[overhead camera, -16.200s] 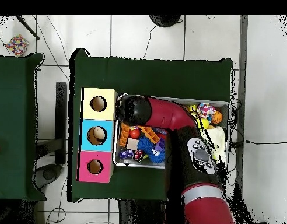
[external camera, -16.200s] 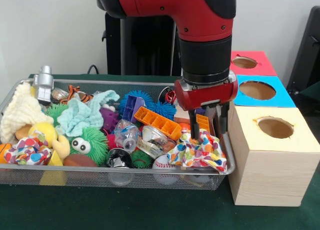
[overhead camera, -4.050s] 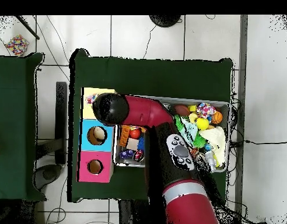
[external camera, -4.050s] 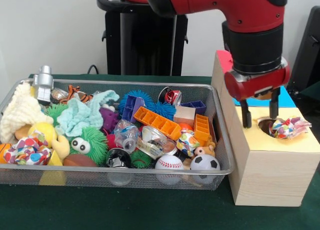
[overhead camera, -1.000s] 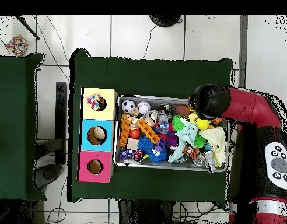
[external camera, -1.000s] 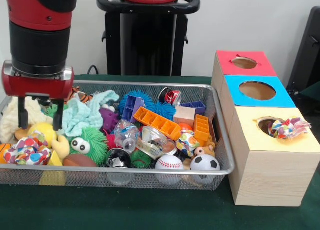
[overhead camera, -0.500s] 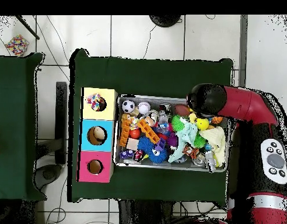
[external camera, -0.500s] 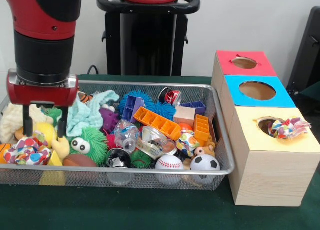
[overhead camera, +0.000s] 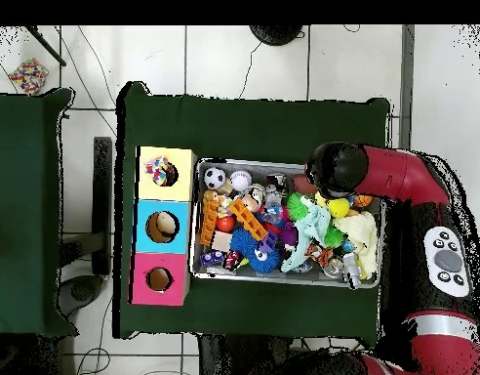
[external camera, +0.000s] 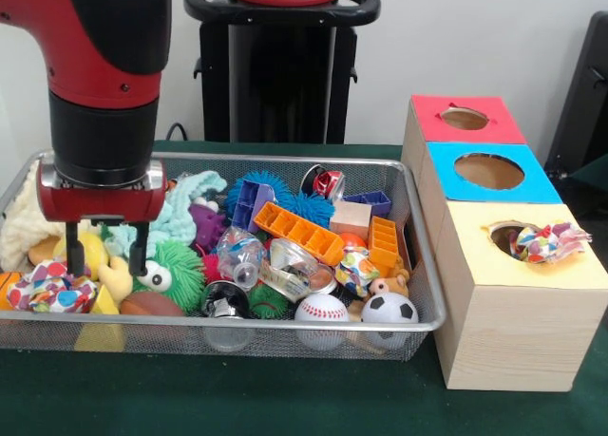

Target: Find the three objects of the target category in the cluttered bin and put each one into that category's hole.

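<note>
My gripper (external camera: 105,254) is open and hangs low over the left end of the wire bin (external camera: 237,324). Its fingertips straddle a yellow plush toy (external camera: 100,265), with nothing held. A multicoloured dotted cloth (external camera: 50,291) lies just left of and below it in the bin's front left corner. A second dotted cloth (external camera: 541,241) sits half in the hole of the yellow-topped box (external camera: 532,274). A pale green cloth (external camera: 166,213) and a cream cloth (external camera: 27,218) lie behind the gripper. In the overhead view the arm's end (overhead camera: 332,171) covers that corner of the bin (overhead camera: 283,163).
Blue-topped box (external camera: 489,172) and red-topped box (external camera: 465,119) stand behind the yellow one, each with a round hole. The bin is packed with toys: a green furry ball with eyes (external camera: 176,270), an orange block (external camera: 299,232), a baseball (external camera: 320,311), a soccer ball (external camera: 388,309).
The gripper has moved right and lower over the bin's left end, still open. Earlier it carried a dotted cloth from the bin's right end to the yellow box's hole.
</note>
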Tool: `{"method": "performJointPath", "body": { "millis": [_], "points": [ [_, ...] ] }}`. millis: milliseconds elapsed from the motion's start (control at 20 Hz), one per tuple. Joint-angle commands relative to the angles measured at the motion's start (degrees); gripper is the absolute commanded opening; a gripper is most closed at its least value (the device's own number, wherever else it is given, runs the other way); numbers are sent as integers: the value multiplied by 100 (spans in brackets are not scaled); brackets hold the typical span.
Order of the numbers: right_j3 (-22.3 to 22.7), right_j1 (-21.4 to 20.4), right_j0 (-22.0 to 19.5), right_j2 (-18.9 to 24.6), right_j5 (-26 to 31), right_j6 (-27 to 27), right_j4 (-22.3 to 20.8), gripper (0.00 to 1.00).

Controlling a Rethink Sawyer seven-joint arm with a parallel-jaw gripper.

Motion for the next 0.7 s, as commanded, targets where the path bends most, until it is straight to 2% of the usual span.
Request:
{"method": "performJointPath", "body": {
  "millis": [50,250,700],
  "points": [
    [-165,250,56,471,374,-1158,-459,100],
    [-62,194,3,470,342,-1097,-478,100],
    [-251,306,-49,472,427,-1112,-544,100]
  ]
}}
